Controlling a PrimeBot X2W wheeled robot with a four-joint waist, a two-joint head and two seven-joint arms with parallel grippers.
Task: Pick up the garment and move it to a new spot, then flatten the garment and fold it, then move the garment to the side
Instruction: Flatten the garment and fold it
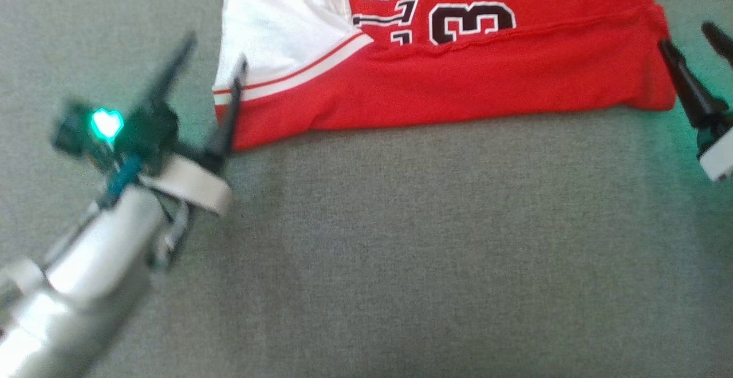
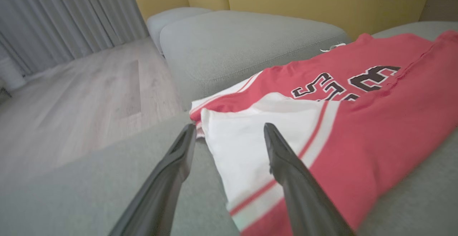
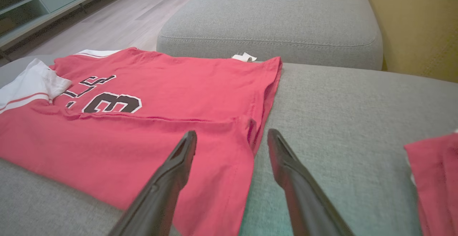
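The red jersey with a white sleeve and black numerals (image 1: pixel 435 91) lies on the grey fabric sofa cushion (image 1: pixel 401 252). Its near strip is doubled up over the chest, so one fold looks made. The left jaws stand released and empty astride the near left corner by the sleeve. The right jaws stand equally wide at the near right corner. That placing probably keeps both ends level.

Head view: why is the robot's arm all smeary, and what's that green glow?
Head view: the left arm and its fingers are smeared, likely motion blur; a green light glows on its wrist, and green tints the sofa by the right fingers. Right wrist view: green tint on the sofa between the fingers. Left wrist view: the floor looks softly blurred.
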